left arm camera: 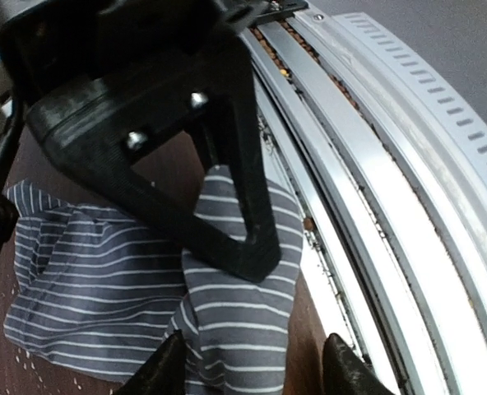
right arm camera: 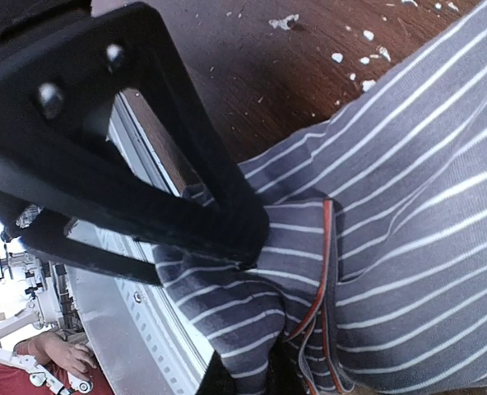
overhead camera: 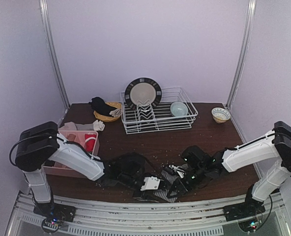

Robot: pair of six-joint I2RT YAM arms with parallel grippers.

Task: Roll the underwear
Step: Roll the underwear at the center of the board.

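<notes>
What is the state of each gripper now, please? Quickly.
Left gripper: open, over the striped underwear.
Right gripper: shut on the striped underwear.

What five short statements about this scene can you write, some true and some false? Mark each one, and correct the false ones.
1. The underwear is grey with thin white stripes. True.
2. A plate stands upright in the dish rack. True.
3. The pink bin sits on the right side of the table. False: it is on the left side, beside the left arm.
4. The left gripper has its fingers pressed together. False: they stand apart, with a fold of the underwear between them.
5. The underwear lies at the far edge, by the back wall. False: it lies at the near edge, next to the metal rail.
</notes>
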